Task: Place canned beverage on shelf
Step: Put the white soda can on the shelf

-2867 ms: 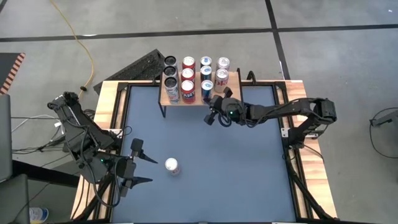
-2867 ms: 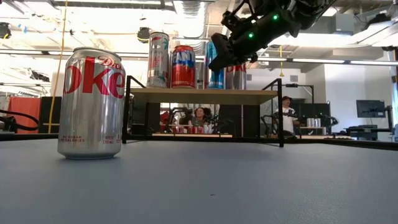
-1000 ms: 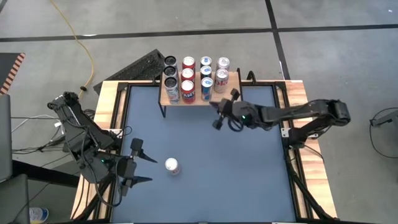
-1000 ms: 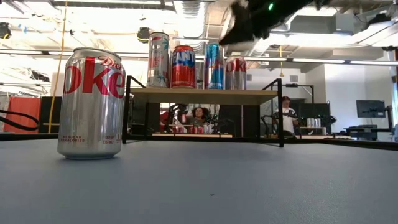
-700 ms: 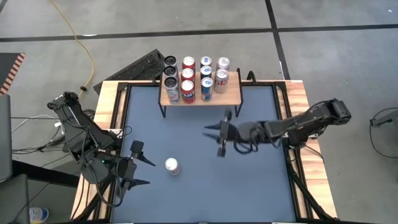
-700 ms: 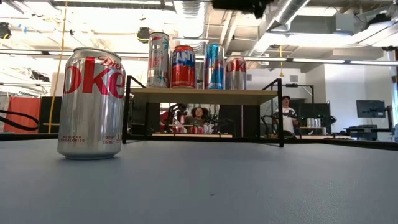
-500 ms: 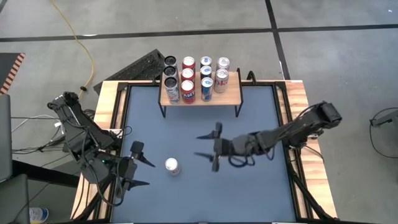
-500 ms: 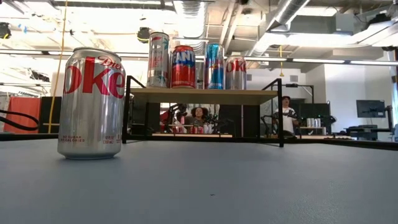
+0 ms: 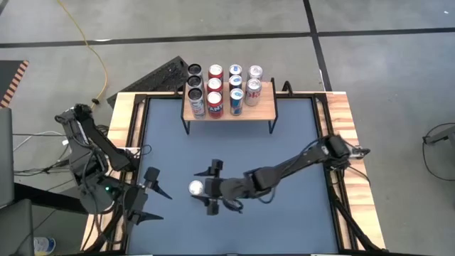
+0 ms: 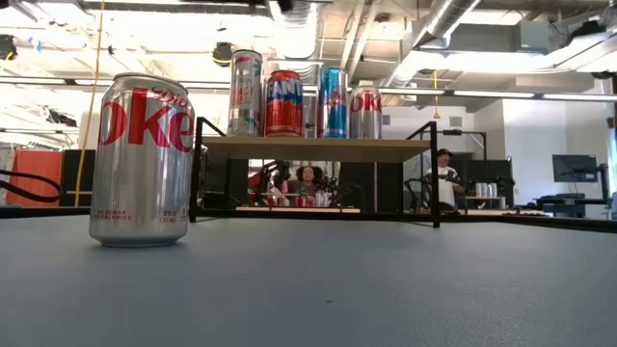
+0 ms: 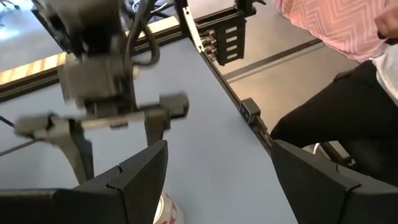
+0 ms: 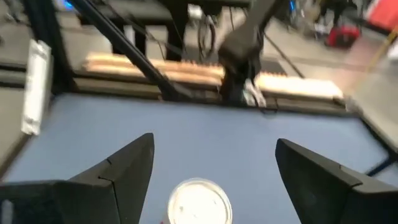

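Dark blue worktop (image 9: 284, 213) with wood rim; shelf (image 9: 261, 104) at the far edge, light-wood top on black legs, carrying eleven cans (image 9: 215, 89) in four columns, three in each of the three left columns and two in the right one, right end of the top bare. Right arm stretched across the worktop, right claw (image 9: 211, 186) spread wide, fingers either side of the lone Diet Coke can (image 9: 195, 188) standing upright on the near-left worktop, not gripping, can top just ahead of it in the right wrist view (image 12: 200, 200). Left arm at the near-left corner, left claw (image 9: 153, 203) released, empty, near the can. Person in a pink top (image 11: 336, 25) beyond the worktop edge
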Tool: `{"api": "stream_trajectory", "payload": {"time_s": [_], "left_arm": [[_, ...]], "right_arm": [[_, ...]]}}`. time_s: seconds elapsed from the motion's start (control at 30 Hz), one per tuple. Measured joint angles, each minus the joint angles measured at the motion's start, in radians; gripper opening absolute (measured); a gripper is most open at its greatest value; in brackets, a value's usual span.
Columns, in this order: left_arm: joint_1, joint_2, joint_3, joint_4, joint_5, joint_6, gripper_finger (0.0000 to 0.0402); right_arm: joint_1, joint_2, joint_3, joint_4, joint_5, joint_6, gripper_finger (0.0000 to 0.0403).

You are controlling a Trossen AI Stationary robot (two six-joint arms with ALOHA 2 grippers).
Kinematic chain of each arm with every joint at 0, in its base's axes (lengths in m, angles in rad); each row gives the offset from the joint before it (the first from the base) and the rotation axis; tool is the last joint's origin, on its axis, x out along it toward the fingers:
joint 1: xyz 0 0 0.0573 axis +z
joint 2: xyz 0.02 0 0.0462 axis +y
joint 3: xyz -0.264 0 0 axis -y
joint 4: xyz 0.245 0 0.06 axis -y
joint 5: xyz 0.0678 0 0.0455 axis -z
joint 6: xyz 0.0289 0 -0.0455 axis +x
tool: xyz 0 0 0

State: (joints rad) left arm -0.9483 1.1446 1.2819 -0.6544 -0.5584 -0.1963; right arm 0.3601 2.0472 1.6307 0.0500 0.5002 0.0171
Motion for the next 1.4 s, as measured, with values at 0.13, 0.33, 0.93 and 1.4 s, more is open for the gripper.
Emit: {"api": "stream_trajectory", "payload": {"time_s": [0.13,0.33,0.93,1.4], "left_arm": [[-0.029,0.000,0.000,-0.001,-0.040,0.000,0.0275],[-0.044,0.000,0.000,-0.005,-0.058,0.001,0.0275],[-0.044,0.000,0.001,0.001,-0.078,0.021,0.0275],[-0.043,0.000,0.001,0.001,-0.090,0.030,0.0275]], "right_arm": [[-0.018,0.070,0.039,-0.014,-0.003,0.088,0.0327],[-0.022,0.103,0.044,-0.019,-0.004,0.128,0.0336],[-0.032,0.200,0.034,0.009,-0.030,0.274,0.0354],[-0.026,0.194,0.035,-0.031,0.040,0.310,0.0245]]}}
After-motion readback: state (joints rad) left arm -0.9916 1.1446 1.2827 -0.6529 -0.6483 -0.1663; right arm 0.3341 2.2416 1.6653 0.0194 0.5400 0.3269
